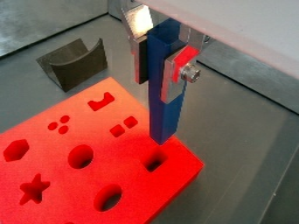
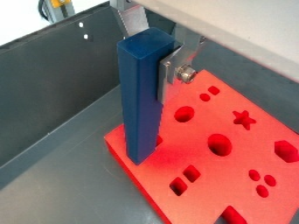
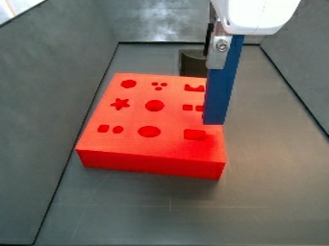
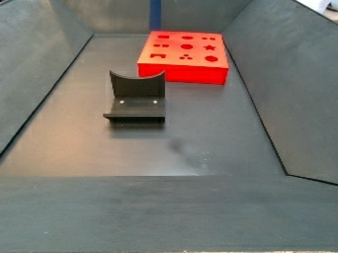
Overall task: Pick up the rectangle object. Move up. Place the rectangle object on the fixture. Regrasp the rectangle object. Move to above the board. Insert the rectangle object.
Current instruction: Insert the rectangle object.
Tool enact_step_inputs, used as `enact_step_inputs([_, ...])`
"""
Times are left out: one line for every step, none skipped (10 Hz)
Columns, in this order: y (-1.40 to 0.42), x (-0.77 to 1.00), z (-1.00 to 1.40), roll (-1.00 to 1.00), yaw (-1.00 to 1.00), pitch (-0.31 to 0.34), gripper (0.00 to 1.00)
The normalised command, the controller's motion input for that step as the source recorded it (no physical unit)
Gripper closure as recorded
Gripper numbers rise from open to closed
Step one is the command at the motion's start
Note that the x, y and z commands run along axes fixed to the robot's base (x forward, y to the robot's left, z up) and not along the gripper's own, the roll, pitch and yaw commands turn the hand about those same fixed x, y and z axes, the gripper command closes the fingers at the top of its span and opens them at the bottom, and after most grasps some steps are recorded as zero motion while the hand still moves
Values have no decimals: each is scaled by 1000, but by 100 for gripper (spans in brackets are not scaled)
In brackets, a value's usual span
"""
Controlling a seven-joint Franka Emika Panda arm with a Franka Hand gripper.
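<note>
My gripper (image 1: 158, 66) is shut on the rectangle object (image 1: 165, 87), a long blue block that hangs upright between the silver fingers (image 1: 177, 70). Both wrist views show it, the gripper (image 2: 149, 66) clamping the block (image 2: 142, 96) near its upper end. Its lower end hangs close over the red board (image 1: 82, 171), beside a small rectangular cut-out (image 1: 156, 162) near the board's corner. In a side view the gripper (image 3: 218, 53) and block (image 3: 218, 86) stand over the board's (image 3: 129, 144) right edge. The dark fixture (image 1: 73, 63) sits on the floor beyond the board.
Grey bin walls (image 4: 34, 89) rise on all sides of the dark floor. In a side view the fixture (image 4: 136, 99) stands in front of the board (image 4: 185, 69), with the block (image 4: 157, 14) showing as a blue strip at the frame's edge. Star, circle and hexagon cut-outs (image 2: 243, 118) mark the board.
</note>
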Motion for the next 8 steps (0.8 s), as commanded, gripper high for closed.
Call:
enact_step_inputs([-157,-100,-166,21,0,-41,100])
enact_step_inputs([-146,-91,-111,30,0,-20,100])
enact_step_inputs([0,0,0,1,0,13,100])
enact_step_inputs([0,57,0,69,-34,289,100])
enact_step_inputs([0,77,0,-53,-409,500,100])
enact_step_inputs([0,6,0,0,-331,450,100])
enact_step_inputs([0,0,-23,0,0,0,100])
enact_step_inputs([0,100,-249,4,0,0,100])
